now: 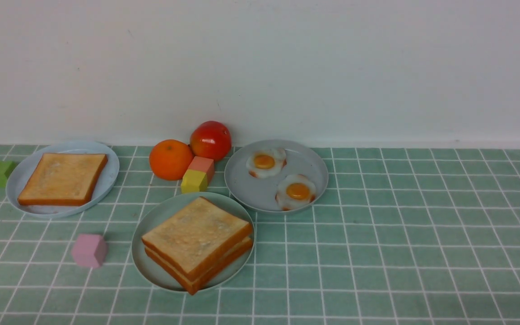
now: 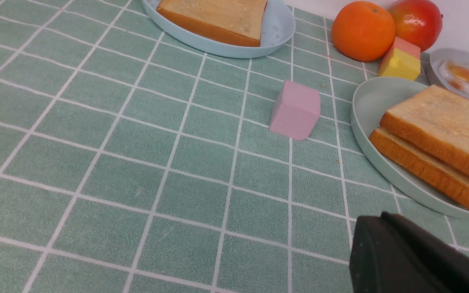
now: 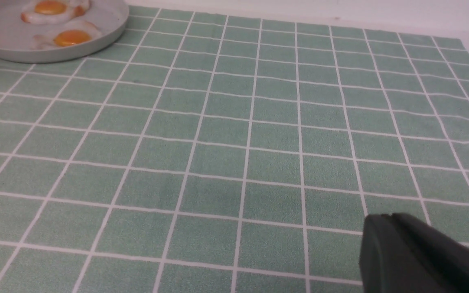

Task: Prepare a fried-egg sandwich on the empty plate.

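Two golden toast slices (image 1: 197, 237) lie stacked on the pale mint-green plate (image 1: 151, 225) in the middle front; whether an egg lies between them cannot be told. In the left wrist view the stack (image 2: 438, 134) sits on that plate (image 2: 367, 106), and my left gripper (image 2: 385, 215) hovers shut and empty over the cloth just short of the plate's rim. My right gripper (image 3: 389, 215) has its black fingers together over bare cloth, holding nothing, far from the grey plate (image 3: 108, 32). Neither arm shows in the front view.
The grey plate (image 1: 251, 189) holds two fried eggs (image 1: 265, 161) (image 1: 296, 191). A light blue plate (image 1: 106, 178) at the left carries one toast (image 1: 63, 178). An orange (image 1: 170, 159), a red fruit (image 1: 211, 140), yellow (image 1: 194, 181) and salmon (image 1: 202, 166) blocks stand behind; pink (image 1: 89, 249) and green (image 1: 0, 173) blocks at the left.
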